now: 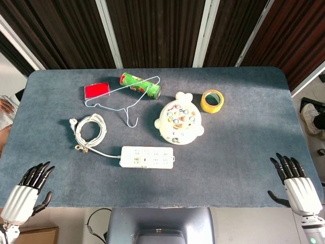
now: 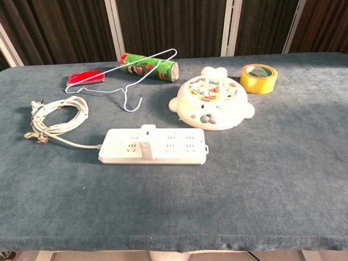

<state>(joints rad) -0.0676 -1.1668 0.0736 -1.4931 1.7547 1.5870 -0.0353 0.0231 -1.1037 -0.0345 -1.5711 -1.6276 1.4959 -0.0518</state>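
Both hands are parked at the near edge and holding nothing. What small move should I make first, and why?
Probably bring the left hand forward toward the power strip. It is the thing nearest the near edge, lying flat left of centre, with its coiled cable further left. The right hand sits open at the near right corner, with nothing close to it.

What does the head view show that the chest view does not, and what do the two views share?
Only the head view shows the left hand and right hand, both empty with fingers apart at the table's near corners.

Only the chest view shows the power strip's near side wall.

Both show the table, power strip, coiled cord, wire hanger, red card, green can, animal-shaped toy and yellow tape roll.
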